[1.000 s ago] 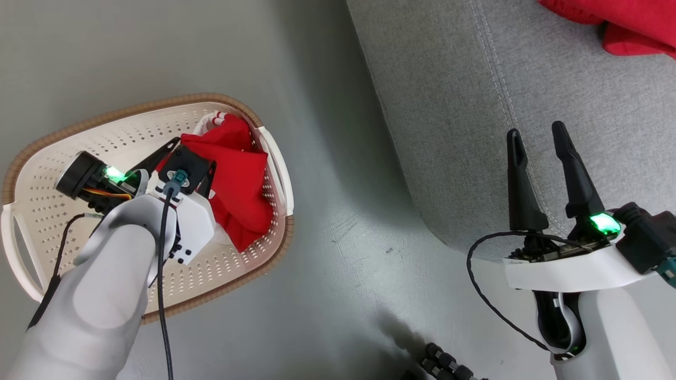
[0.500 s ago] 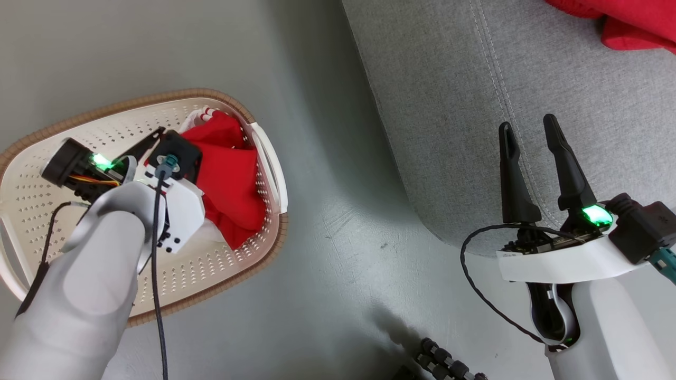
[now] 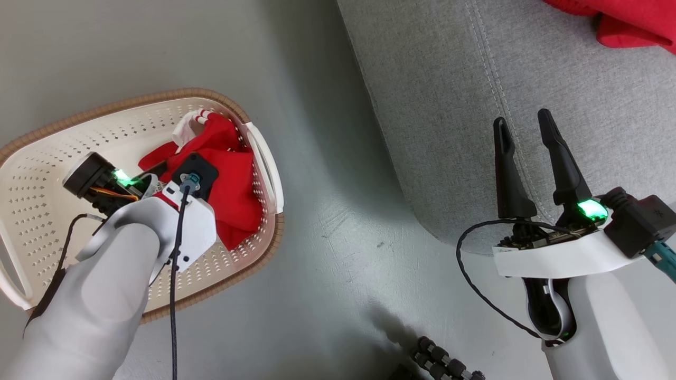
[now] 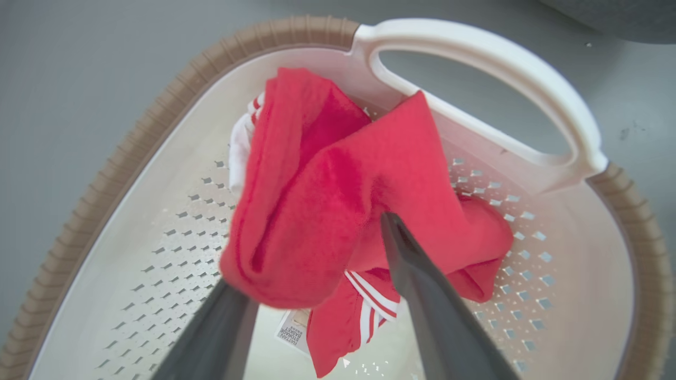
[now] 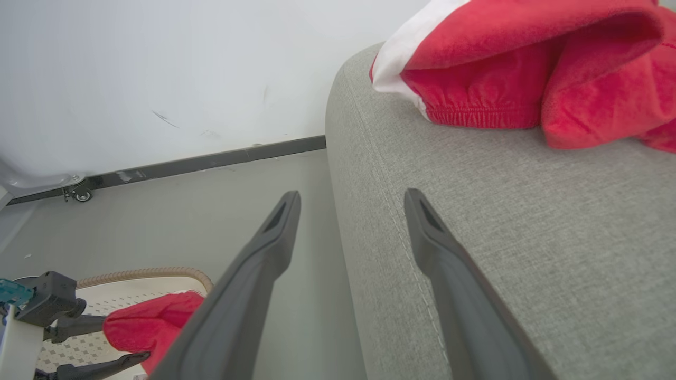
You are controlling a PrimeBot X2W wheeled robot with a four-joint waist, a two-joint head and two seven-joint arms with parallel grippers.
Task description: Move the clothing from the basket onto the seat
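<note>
The cream basket (image 3: 158, 97) with its brown rim stands on the floor at the left. Red clothing (image 3: 237, 184) with white trim lies bunched against its right wall. My left gripper (image 4: 311, 248) is down in the basket, open, with its fingers on either side of the clothing (image 4: 338, 184). A fold covers one fingertip and the other fingertip (image 4: 391, 224) shows in front of the fabric. My right gripper (image 3: 522, 119) hangs open and empty over the front corner of the grey seat (image 3: 581, 68). More red clothing (image 3: 628, 21) lies at the far end of the seat (image 5: 528, 211).
Grey floor (image 3: 327, 221) separates the basket from the seat. A black ribbed object (image 3: 443, 364) lies at the bottom edge. In the right wrist view a white wall with a dark baseboard (image 5: 211, 158) and a small caster (image 5: 82, 195) sit behind the basket (image 5: 148, 274).
The head camera has shifted a little. My left gripper has pushed lower into the clothing, and a red fold now sticks out to the left of the wrist. The right gripper holds still.
</note>
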